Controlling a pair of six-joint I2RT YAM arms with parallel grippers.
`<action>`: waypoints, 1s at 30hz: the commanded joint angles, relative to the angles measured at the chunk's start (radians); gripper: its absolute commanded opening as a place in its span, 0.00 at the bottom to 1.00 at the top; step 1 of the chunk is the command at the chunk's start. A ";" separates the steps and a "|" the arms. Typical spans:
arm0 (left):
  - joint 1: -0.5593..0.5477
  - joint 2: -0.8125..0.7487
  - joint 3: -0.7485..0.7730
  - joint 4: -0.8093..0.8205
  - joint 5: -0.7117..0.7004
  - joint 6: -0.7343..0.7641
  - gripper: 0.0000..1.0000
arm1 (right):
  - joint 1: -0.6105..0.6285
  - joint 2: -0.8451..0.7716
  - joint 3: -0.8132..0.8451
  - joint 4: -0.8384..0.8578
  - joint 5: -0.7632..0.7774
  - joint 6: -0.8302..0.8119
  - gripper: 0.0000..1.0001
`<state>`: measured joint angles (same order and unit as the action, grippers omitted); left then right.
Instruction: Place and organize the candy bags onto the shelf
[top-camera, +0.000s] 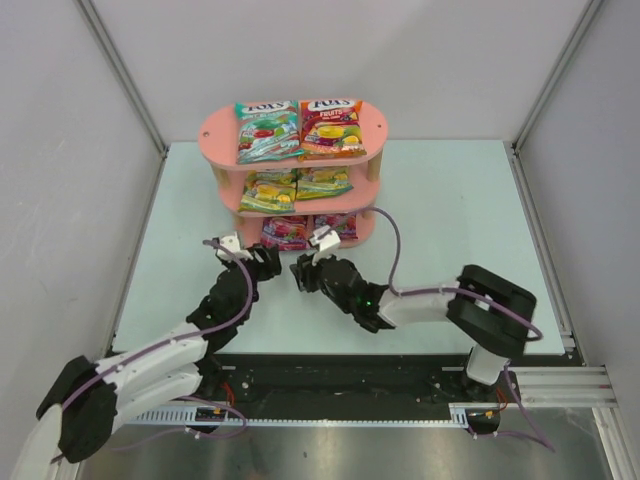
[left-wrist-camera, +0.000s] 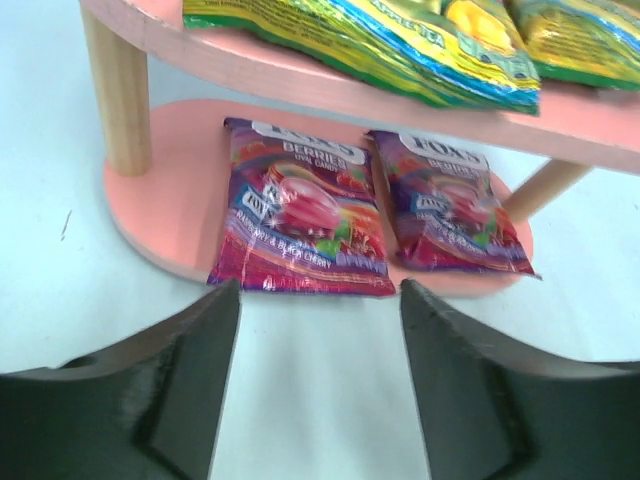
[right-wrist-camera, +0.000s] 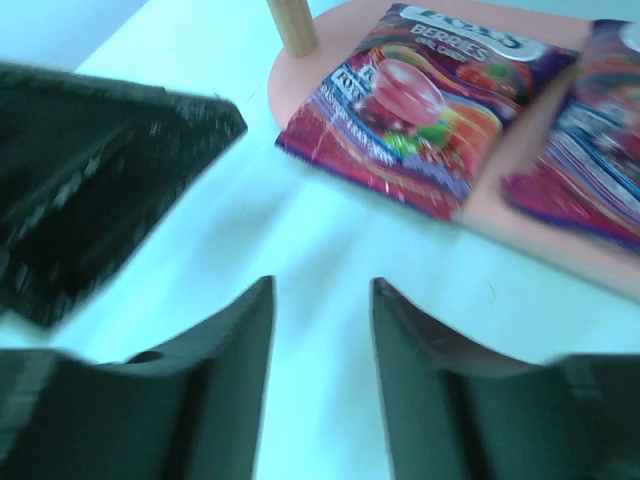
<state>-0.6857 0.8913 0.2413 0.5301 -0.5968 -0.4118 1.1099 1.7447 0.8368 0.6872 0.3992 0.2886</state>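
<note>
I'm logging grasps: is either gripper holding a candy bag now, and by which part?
Nothing is held. The left gripper and right gripper both stand open and empty; a purple bag lies flat on the shelf.

Your shelf (top-camera: 215, 128) stands at the far middle of the table (top-camera: 450, 220).
Top tier: top-left bag (top-camera: 267, 132) and top-right bag (top-camera: 331, 127) lie flat, side by side.
Middle tier: mid-left bag (top-camera: 268, 190) beside mid-right bag (top-camera: 322, 183).
Bottom tier: low-left bag (left-wrist-camera: 300, 215) beside low-right bag (left-wrist-camera: 455, 205), their near edges reaching the board's front rim.
Your left gripper (left-wrist-camera: 318, 290) and right gripper (right-wrist-camera: 320, 285) sit side by side over the table, just before the bottom tier.
</note>
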 joint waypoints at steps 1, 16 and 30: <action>-0.032 -0.158 0.035 -0.286 -0.049 -0.019 0.76 | 0.060 -0.277 -0.149 -0.034 0.138 -0.005 0.53; -0.048 -0.545 0.151 -0.826 -0.072 -0.125 1.00 | 0.047 -1.481 -0.387 -0.991 0.480 0.149 1.00; -0.048 -0.687 0.096 -0.999 -0.173 -0.222 1.00 | 0.044 -1.558 -0.387 -1.152 0.578 0.228 1.00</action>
<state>-0.7292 0.2848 0.3553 -0.4328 -0.7418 -0.5999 1.1553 0.1951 0.4469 -0.4305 0.9123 0.4820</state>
